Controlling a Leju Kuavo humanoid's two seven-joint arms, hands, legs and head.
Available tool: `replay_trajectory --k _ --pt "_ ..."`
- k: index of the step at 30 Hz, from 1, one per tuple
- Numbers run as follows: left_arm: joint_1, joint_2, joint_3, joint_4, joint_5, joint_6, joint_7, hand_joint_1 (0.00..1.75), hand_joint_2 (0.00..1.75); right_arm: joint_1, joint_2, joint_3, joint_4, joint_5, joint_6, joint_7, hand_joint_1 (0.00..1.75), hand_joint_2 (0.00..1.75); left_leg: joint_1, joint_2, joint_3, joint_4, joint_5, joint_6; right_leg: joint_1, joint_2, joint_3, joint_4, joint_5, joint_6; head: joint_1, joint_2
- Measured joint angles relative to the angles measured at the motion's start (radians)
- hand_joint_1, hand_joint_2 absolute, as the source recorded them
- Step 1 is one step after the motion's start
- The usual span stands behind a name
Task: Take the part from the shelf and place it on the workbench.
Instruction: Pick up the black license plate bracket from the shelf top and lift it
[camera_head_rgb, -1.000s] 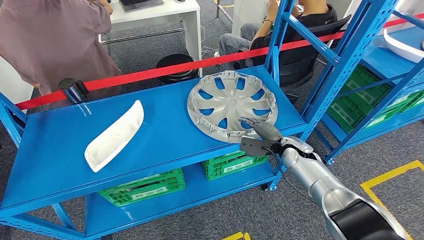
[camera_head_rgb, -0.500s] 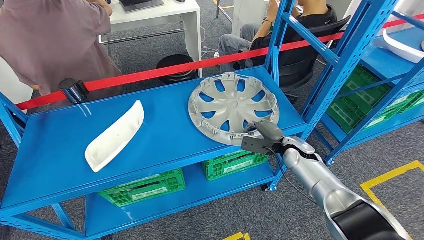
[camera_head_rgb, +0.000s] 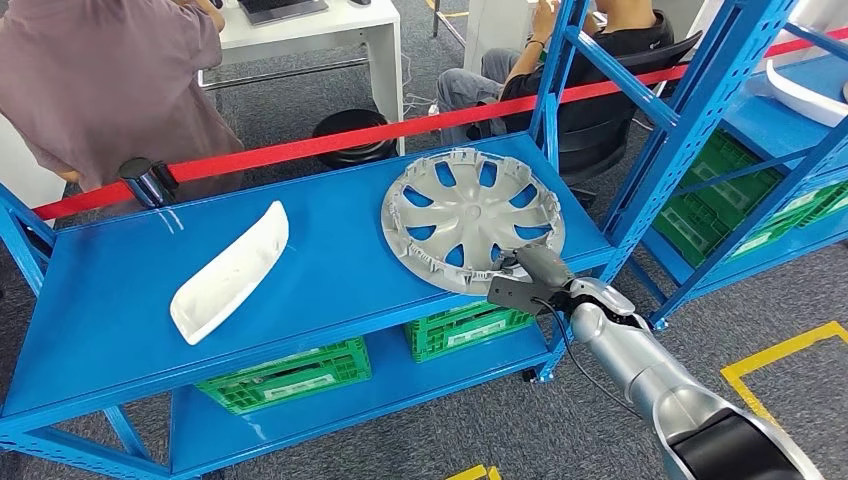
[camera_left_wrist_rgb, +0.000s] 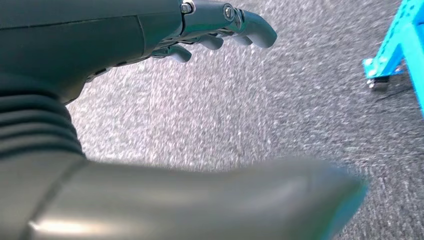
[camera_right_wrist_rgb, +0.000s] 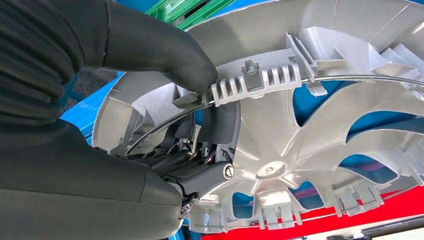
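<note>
Right wrist view showed the right hand (camera_right_wrist_rgb: 200, 125) pinching the rim of the silver hubcap (camera_right_wrist_rgb: 310, 125), thumb over the ribbed edge, fingers beneath, the cap on the blue shelf (camera_head_rgb: 120, 300). A sound lift needed that pinch firm and the cap level, clear of the upright.

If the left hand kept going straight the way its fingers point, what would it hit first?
Most likely the grey carpet: the left hand hangs open above it. The blue shelf foot sits off to one side, though depth is unclear.
</note>
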Motion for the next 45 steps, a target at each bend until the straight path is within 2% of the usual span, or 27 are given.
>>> replay_trajectory --k 9,20,25,32,45 --pt "0.009 0.0 0.01 -0.033 -0.069 0.003 -0.009 0.0 1.75 -0.005 0.0 0.005 0.0 -0.002 0.001 -0.006 1.75 1.75 0.0 0.0 0.0 0.0 0.0 0.0 0.0 0.0 0.0 0.0 0.0 0.0 0.0 0.0" --pt "0.01 -0.018 0.195 -0.08 -0.302 0.003 -0.034 0.0 1.75 -0.008 0.0 0.012 0.0 -0.006 0.0 -0.01 1.75 1.75 0.0 0.0 0.0 0.0 0.0 0.0 0.0 0.0 0.0 0.0 0.0 0.0 0.0 0.0" --pt "0.009 -0.021 0.234 -0.075 -0.351 0.003 -0.033 0.0 1.75 -0.006 0.003 0.013 0.0 -0.027 -0.007 -0.012 1.75 1.75 0.0 0.0 0.0 0.0 0.0 0.0 0.0 0.0 0.0 0.0 0.0 0.0 0.0 0.0" --pt "0.016 -0.021 0.286 -0.069 -0.392 0.003 -0.017 0.0 1.75 0.016 0.022 -0.002 -0.009 -0.087 -0.073 -0.009 1.75 1.75 0.0 0.0 -0.002 0.0 0.0 0.0 0.0 0.0 0.0 0.0 0.0 0.0 0.0 0.0" --pt "0.043 -0.019 0.397 -0.089 -0.44 0.003 -0.037 0.0 1.75 0.068 0.063 -0.095 -0.167 -0.185 -0.107 -0.062 1.75 1.75 0.0 0.0 -0.006 -0.001 0.0 0.0 0.0 0.0 -0.004 0.0 0.0 0.0 0.0 0.0"
